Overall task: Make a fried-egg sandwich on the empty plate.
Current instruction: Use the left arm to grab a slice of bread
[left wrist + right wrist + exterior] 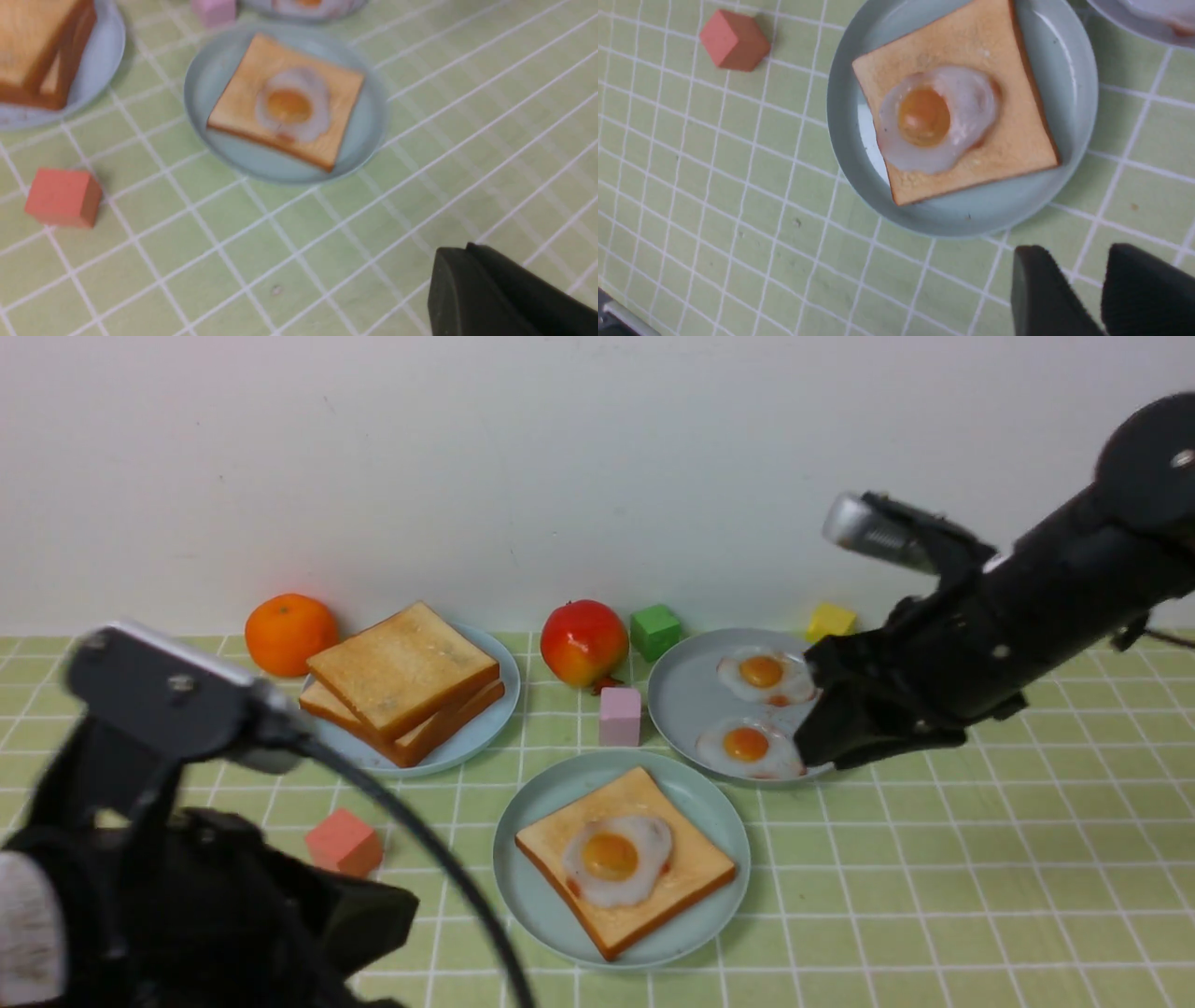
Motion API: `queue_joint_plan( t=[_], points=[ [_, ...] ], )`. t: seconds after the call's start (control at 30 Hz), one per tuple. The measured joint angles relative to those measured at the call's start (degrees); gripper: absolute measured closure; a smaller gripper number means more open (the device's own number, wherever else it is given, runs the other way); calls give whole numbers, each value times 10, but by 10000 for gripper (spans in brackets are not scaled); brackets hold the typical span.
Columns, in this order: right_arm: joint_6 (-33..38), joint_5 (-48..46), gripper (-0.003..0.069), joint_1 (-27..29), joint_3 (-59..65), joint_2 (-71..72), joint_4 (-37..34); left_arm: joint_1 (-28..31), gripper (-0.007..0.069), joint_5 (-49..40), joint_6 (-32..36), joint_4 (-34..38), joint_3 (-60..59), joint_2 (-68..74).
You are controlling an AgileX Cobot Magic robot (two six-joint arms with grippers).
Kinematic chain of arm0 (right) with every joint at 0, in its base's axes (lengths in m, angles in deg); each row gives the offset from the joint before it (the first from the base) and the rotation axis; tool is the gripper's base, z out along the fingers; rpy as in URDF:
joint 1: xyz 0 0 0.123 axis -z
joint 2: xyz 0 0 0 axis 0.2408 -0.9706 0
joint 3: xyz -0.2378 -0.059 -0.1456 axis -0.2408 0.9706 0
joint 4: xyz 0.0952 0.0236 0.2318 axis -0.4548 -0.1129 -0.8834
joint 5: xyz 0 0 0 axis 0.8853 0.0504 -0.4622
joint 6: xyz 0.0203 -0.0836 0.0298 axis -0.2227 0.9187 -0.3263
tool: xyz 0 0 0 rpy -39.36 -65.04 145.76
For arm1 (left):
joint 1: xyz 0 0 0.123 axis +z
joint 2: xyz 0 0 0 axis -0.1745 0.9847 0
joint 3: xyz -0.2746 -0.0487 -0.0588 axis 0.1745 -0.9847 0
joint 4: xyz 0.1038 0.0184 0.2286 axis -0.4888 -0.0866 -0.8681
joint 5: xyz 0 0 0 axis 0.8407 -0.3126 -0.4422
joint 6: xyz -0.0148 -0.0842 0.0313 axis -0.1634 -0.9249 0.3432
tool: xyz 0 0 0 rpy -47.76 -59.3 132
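Overhead, the right pincer (1094, 298) hangs barely parted, empty, clear of the mint plate (835, 116); left pincer (472, 289) unclear.

Smooth pale plastic plate (551, 793) with a soft sheen, matt, finely grainy toast (691, 873), glossy rubbery-looking egg (611, 859) with a translucent white, matt gridded table cover (934, 896), matt red block (344, 843), matt black right gripper (1076, 261)

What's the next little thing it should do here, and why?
Probably reach the left end effector toward the top toast slice on the light-blue plate: the mint plate already holds a base slice with an egg on it, but nothing covers the egg yet.
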Motion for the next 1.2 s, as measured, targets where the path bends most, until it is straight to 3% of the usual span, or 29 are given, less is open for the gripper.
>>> queue_joint_plan(
  t=[0.1, 0.17, 0.3, 0.5, 0.7, 0.83, 0.97, 1.13, 1.2],
  points=[
    [-21, -31, 615, -1, 0, 91, 57, 11, 638, -1, -26, -38, 37, 96],
    [-28, -41, 659, -2, 2, 141, 80, 30, 638, -4, -28, -45, 66, 142],
    [-30, -47, 670, -5, 32, 247, 89, 94, 638, -14, -2, -39, 129, 216],
    [-16, -25, 662, -5, 139, 401, 86, 220, 638, -26, 129, 34, 241, 341],
    [1, 36, 662, -5, 213, 493, 68, 267, 629, -13, 200, 42, 332, 448],
    [2, 50, 659, -5, 237, 518, 60, 273, 562, 1, 253, 26, 378, 511],
    [2, 51, 656, -5, 247, 520, 59, 273, 378, 43, 321, 14, 408, 562],
    [2, 52, 655, -5, 248, 520, 48, 273, 242, 93, 339, -10, 410, 600],
    [2, 52, 655, -5, 248, 520, 42, 273, 223, 103, 341, -19, 410, 614]
  ],
)
